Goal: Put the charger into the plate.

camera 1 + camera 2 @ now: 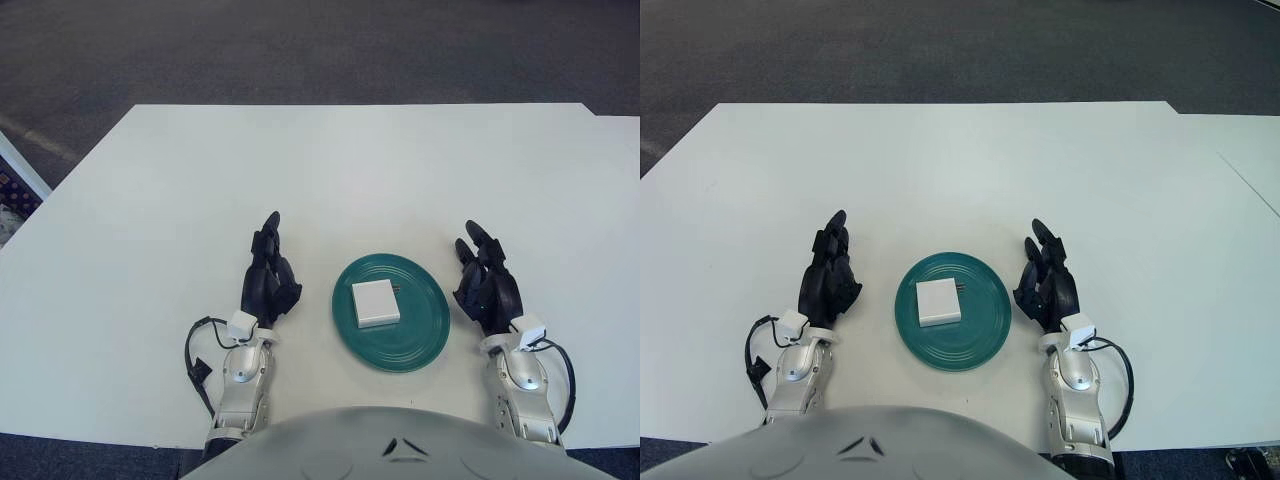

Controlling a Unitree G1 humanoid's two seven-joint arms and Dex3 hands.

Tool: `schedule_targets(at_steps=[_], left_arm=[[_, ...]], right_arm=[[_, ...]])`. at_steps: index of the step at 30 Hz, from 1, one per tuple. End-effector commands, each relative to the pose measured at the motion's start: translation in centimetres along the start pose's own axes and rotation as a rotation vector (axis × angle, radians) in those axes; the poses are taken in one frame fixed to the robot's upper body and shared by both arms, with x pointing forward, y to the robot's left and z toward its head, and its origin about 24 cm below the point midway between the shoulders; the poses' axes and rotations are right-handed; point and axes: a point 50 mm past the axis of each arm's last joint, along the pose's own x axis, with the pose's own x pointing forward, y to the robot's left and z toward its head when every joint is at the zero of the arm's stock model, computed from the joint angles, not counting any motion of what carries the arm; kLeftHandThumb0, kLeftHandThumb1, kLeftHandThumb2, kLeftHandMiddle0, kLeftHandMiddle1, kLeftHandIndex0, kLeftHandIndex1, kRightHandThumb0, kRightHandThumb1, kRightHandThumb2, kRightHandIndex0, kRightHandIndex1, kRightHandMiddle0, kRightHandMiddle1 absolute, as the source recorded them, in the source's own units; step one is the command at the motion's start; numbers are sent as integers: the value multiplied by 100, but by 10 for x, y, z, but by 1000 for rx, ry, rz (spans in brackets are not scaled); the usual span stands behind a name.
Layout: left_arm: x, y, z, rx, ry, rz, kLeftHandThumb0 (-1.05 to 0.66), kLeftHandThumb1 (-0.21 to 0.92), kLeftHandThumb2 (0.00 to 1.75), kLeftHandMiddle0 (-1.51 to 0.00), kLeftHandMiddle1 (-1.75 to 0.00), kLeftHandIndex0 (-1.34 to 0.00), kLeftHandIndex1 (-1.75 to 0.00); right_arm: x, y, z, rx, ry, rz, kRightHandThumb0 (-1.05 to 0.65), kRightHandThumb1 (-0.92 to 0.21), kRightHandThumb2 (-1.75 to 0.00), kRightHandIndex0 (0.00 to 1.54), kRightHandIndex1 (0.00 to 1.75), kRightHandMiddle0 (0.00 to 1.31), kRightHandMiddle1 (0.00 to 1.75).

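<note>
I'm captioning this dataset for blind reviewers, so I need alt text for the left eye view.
A white charger lies inside a green plate near the front edge of a white table. The robot's left hand is left of the plate and its right hand right of it, both with fingers extended and holding nothing.

Left eye: on my head, looking forward and down at the table (330, 160).
Right eye: just beside it, same downward aim.
Shared: the whole table around the plate (425, 325).
</note>
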Motion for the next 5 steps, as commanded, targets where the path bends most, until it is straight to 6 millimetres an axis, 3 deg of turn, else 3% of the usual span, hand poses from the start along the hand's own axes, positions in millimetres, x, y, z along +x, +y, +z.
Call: schedule_targets(at_steps=[1,5], left_arm=[[-26,4,-30,-16,177,46,-97,92,87,-13,-3,0,-47],[-26,4,-30,-15,180,37,-98,92,88,-13,-2,0,-48]], right_arm=[[-12,-2,-20,-12,134,-3,-89,-92,-96,10,0,0,29],[-12,-2,-20,-2,142,-2,-88,-92,-96,10,0,0,28]])
